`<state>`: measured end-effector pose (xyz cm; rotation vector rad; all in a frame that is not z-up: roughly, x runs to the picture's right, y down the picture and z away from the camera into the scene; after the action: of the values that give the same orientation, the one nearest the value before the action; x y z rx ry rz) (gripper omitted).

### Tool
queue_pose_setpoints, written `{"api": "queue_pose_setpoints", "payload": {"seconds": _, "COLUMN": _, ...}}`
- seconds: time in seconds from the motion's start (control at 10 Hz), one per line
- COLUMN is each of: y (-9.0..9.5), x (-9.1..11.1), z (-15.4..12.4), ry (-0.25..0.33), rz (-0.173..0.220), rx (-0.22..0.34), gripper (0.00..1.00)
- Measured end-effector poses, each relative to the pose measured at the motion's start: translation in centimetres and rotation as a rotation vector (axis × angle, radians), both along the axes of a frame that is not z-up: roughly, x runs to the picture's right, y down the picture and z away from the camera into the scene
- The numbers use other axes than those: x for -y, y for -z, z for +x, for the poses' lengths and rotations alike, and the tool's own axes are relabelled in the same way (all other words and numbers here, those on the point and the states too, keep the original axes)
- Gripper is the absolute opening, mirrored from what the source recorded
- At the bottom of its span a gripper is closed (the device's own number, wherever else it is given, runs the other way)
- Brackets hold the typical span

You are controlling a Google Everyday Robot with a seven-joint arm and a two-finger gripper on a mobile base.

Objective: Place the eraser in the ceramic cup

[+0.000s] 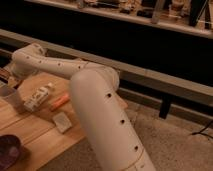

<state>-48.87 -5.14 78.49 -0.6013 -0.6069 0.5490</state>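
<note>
The white ceramic cup (10, 96) stands upright on the wooden table (37, 132) at the far left edge of the camera view. My gripper (4, 75) is at the left edge of the frame, just above the cup and partly cut off. The white arm (60, 67) reaches leftwards to it across the table. I cannot make out the eraser; it is hidden or out of view.
A white labelled tube (39, 97) lies right of the cup, with a thin orange pen (60, 101) beside it. A beige block (62, 121) lies nearer the table's front edge. A dark purple bowl (7, 150) sits at the lower left. A dark rail runs behind.
</note>
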Motion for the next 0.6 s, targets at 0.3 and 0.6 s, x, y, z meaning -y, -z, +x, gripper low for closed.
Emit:
{"api": "queue_pose_setpoints", "payload": {"seconds": 0.3, "y": -1.0, "x": 0.4, "z": -1.4, "ry": 0.013, "rz": 0.001, "rx": 0.026, "gripper": 0.0}}
{"api": "queue_pose_setpoints", "payload": {"seconds": 0.6, "y": -1.0, "x": 0.2, "z": -2.6, "ry": 0.028, "rz": -0.026, "rx": 0.068, "gripper": 0.0}}
